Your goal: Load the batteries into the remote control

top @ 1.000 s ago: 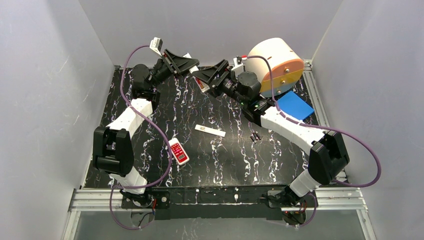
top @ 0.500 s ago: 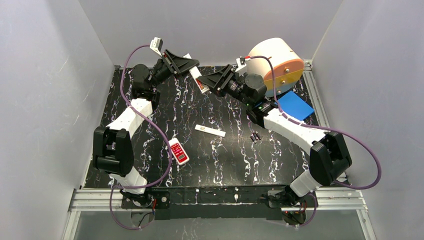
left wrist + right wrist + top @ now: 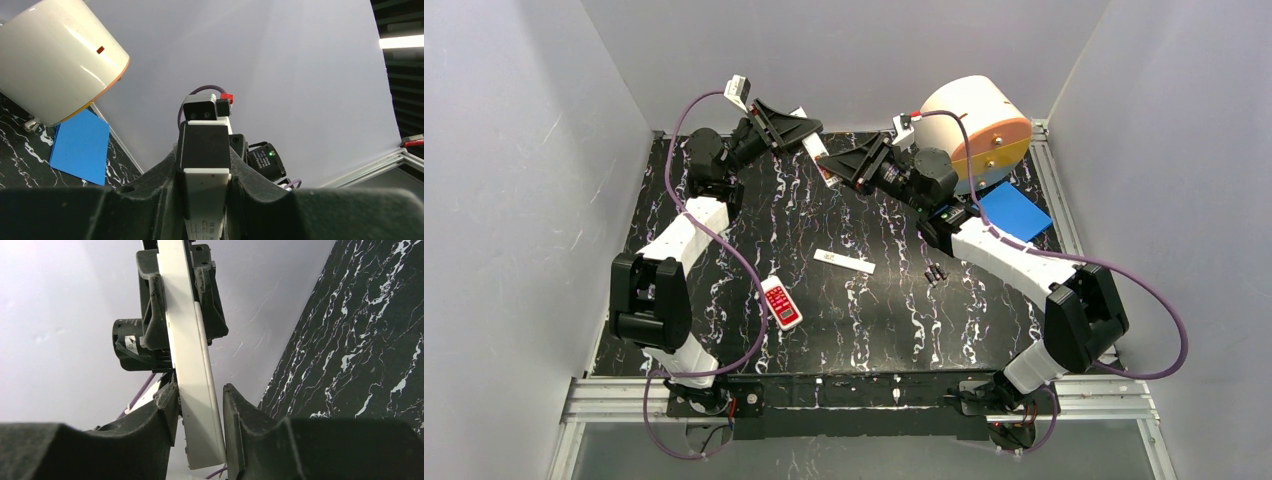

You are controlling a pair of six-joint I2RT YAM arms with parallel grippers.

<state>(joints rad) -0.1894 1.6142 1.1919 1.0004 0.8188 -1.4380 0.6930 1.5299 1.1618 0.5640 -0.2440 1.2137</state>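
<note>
1. Low and left of centre in the overhead view, the red-faced remote [image 3: 781, 303] lies flat on the table [image 3: 864, 325]. Nothing is touching it, and it isn't the one you're loading.
2. Upper middle: your left claw [image 3: 206, 172] is clamped on the remote control [image 3: 192, 365] and holds it up off the table, the same firm pinch as a second ago.
3. Here's the change. Your right claw [image 3: 199, 392] has barely moved. Its jaws were wide a second ago and are now narrowing around the free end of the remote control. They straddle it in the right wrist view, but I can't tell whether the pads are pinching yet.
4. Dead centre of the overhead view, a white strip [image 3: 844, 262] lies flat. My guess is that it's the battery cover.
5. Right of centre, the batteries [image 3: 935, 272] sit in a small dark cluster on the table, close by the right forearm and untouched.
6. What it means: this looks like a two-handed regrip or a handover, not loading yet. No battery is in. With both claws on the remote control, you'll need to free one before fetching a battery.
</note>
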